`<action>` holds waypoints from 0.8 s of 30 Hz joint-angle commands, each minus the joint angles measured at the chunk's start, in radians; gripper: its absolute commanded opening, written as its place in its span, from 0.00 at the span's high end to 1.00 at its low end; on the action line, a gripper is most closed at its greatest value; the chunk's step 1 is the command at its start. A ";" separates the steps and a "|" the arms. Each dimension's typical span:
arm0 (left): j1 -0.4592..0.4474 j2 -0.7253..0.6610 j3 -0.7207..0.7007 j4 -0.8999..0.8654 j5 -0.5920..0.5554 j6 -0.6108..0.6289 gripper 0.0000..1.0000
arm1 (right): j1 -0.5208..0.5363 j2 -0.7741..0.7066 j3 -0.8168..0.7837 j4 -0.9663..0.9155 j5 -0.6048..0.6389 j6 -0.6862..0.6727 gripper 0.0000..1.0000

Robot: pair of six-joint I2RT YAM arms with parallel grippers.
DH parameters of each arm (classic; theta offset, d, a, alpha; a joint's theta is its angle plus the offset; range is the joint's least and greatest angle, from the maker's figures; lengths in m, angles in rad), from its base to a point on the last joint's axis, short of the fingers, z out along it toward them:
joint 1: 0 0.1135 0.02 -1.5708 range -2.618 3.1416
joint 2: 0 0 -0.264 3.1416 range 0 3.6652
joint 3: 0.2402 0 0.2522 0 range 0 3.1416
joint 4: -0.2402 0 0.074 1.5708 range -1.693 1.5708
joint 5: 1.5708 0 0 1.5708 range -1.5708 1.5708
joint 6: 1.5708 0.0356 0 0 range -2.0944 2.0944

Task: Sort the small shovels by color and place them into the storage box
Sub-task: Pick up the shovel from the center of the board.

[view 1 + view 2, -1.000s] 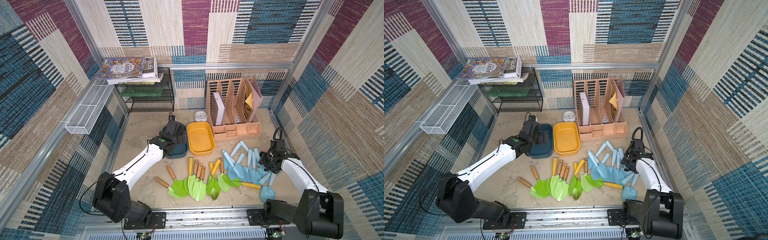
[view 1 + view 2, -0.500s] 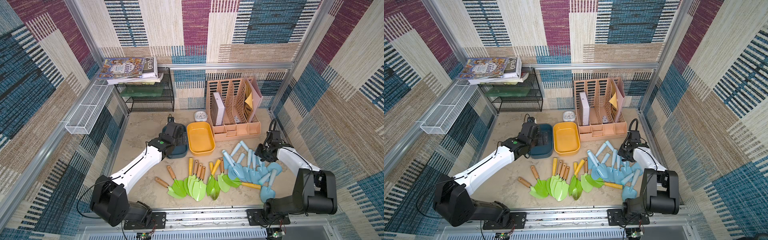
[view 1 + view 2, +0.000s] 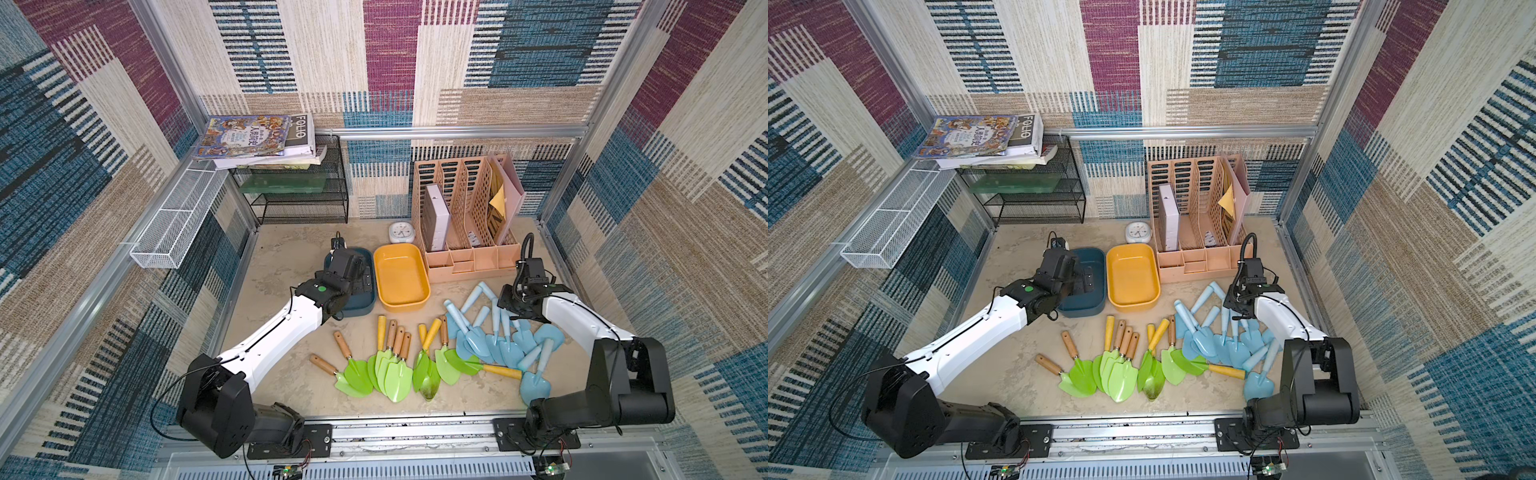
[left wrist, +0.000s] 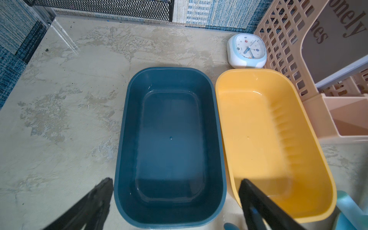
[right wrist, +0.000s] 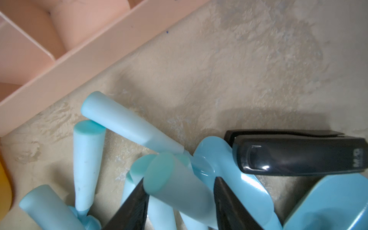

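Hanging over the dark blue box (image 4: 127, 139), centre frame, with left gripper (image 4: 175, 180) spread wide. Lower middle, closing on a pale blue shovel's handle with right gripper (image 5: 180, 180).

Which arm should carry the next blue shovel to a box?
Right. The right gripper is closing on a blue shovel's handle, so it only has to grip, lift and carry. The left gripper hangs open over the dark blue box, holding nothing.

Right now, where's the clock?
In both top views the clock sits centre-back, just behind the yellow bin, beside the pink organizer.
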 commanded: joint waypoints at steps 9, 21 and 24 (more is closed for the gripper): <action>0.001 0.014 0.023 -0.014 0.004 -0.020 0.00 | -0.036 0.007 -0.076 0.074 0.017 0.009 0.57; -0.002 0.040 0.053 -0.032 0.020 -0.027 0.00 | -0.059 0.027 -0.024 0.087 -0.024 -0.022 0.89; -0.002 0.047 0.059 -0.035 0.023 -0.023 0.00 | -0.055 0.009 -0.004 0.063 -0.016 -0.024 0.90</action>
